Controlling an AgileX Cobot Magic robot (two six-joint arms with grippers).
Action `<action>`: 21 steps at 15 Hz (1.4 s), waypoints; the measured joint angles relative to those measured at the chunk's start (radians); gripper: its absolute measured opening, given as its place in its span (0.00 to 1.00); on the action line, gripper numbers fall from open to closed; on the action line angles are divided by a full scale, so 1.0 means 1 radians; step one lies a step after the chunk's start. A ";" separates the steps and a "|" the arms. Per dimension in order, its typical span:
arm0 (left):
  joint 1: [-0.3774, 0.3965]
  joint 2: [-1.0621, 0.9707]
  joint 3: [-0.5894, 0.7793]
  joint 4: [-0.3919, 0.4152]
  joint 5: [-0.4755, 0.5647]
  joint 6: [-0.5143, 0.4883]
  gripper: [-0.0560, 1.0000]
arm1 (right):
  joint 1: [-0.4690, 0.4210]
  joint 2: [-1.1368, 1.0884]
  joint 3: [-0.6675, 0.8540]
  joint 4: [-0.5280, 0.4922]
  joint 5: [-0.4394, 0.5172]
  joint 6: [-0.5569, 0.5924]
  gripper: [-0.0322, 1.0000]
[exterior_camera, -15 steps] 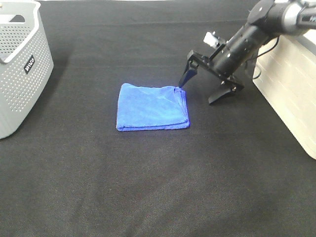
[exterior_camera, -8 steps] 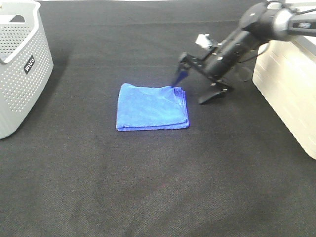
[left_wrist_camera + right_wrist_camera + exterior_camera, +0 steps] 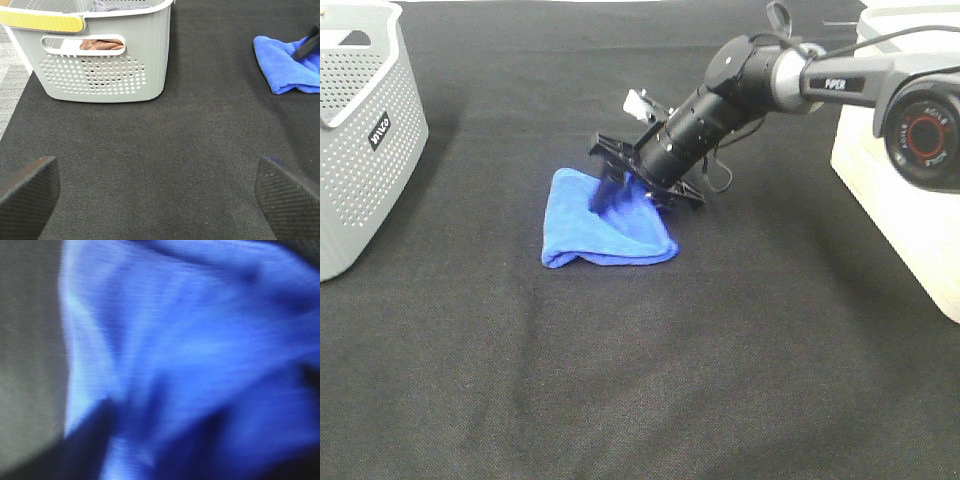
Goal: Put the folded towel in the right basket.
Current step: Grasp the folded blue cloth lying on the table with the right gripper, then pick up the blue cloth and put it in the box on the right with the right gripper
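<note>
The blue towel lies bunched on the black mat, its right side pushed up. It also shows in the left wrist view and fills the blurred right wrist view. My right gripper reaches across onto the towel with its jaws spread, one finger pressing into the cloth. That finger also shows in the left wrist view. The right basket is cream and stands at the right edge. My left gripper is open and empty over bare mat, far from the towel.
A grey perforated basket stands at the left edge; in the left wrist view it has a yellow handle and holds brown cloth. The black mat covers the table.
My right gripper has moved left, from the towel's right corner onto the towel. The towel has been shoved left and bunched up from its flat fold.
</note>
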 joint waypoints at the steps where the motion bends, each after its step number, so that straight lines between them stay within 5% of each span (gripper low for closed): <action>1: 0.000 0.000 0.000 0.000 0.000 0.000 0.99 | 0.000 0.001 0.003 -0.006 0.005 0.000 0.24; 2: 0.000 0.000 0.000 0.000 0.000 0.000 0.99 | 0.000 -0.003 0.003 -0.017 0.011 -0.005 0.17; 12: 0.000 0.000 0.000 0.000 0.000 0.000 0.99 | -0.037 -0.474 0.030 -0.239 0.214 -0.016 0.17; 15: 0.000 0.000 0.000 0.000 0.000 0.000 0.99 | -0.201 -0.668 0.030 -0.249 0.228 0.000 0.17; 18: 0.000 0.000 0.000 0.000 0.000 0.000 0.99 | -0.506 -0.850 0.030 -0.268 0.197 0.000 0.17; 21: 0.000 0.000 0.000 0.000 0.000 0.001 0.99 | -0.702 -0.874 0.030 -0.325 0.180 0.001 0.17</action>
